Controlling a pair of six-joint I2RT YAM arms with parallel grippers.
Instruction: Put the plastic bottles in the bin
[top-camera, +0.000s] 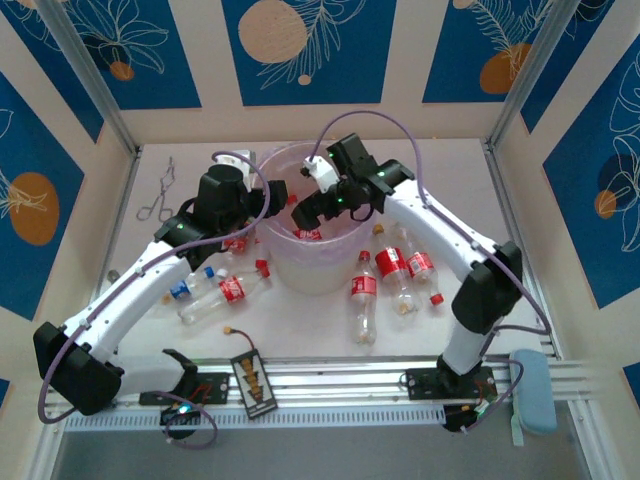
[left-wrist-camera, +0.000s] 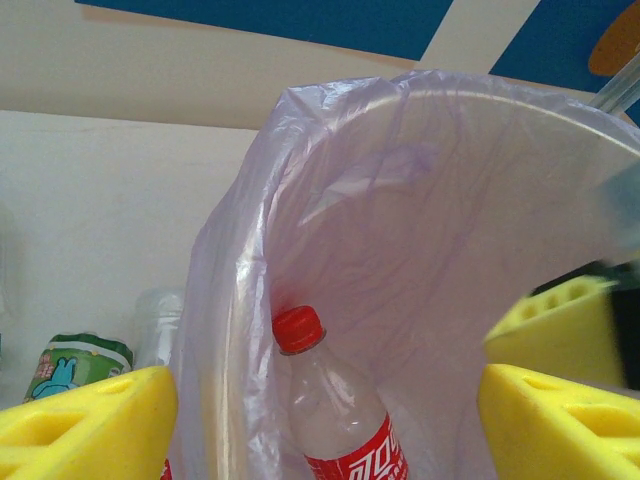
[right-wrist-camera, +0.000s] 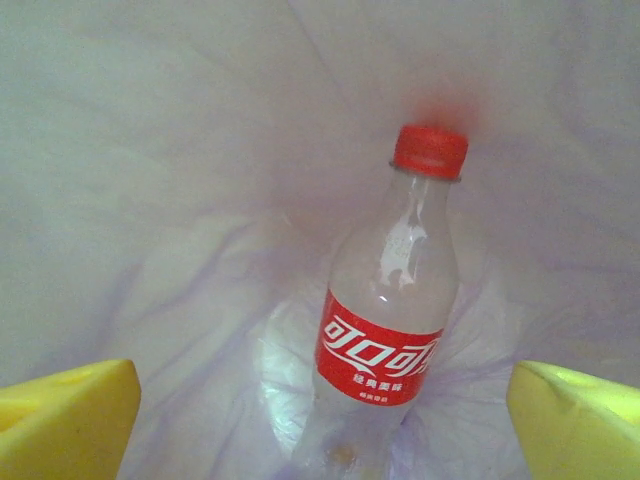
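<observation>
The bin (top-camera: 300, 270), a white bucket lined with a lilac bag, stands mid-table. One red-labelled plastic bottle (right-wrist-camera: 385, 340) leans inside it against the bag, its red cap (left-wrist-camera: 298, 328) up. My right gripper (right-wrist-camera: 325, 430) hangs open over the bin's mouth (top-camera: 305, 210), its yellow fingers wide on either side of the bottle without touching it. At the bin's left rim, my left gripper (left-wrist-camera: 325, 425) is open and holds nothing (top-camera: 250, 222). More bottles lie on the table left (top-camera: 215, 295) and right (top-camera: 363, 300) of the bin.
A green-labelled bottle (left-wrist-camera: 75, 365) and a clear one (left-wrist-camera: 160, 325) lie just outside the bin's left wall. Metal forceps (top-camera: 158, 195) rest at the far left. A black and yellow tag (top-camera: 252, 380) sits by the front rail.
</observation>
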